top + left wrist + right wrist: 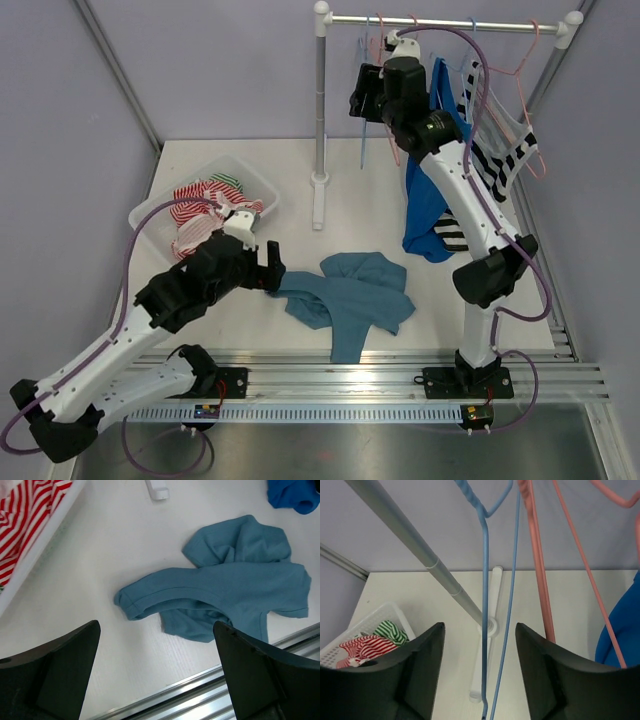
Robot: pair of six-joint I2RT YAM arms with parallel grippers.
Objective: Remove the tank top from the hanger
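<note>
Right claw (479,630) agape, blue hanger (485,570) between fingers (415,675), tank top (627,625) mostly cropped.

Blue hanger (485,580) wire hangs between parted fingers (415,680).

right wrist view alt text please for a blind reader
The right gripper, jaws apart and gripping nothing, faces a blue hanger and a pink hanger beside the rack's grey post. Below: white table, a basket of striped clothes at left, a blue garment at right.

White basket (243,166) w/ red-striped clothes (195,207) inside
</note>
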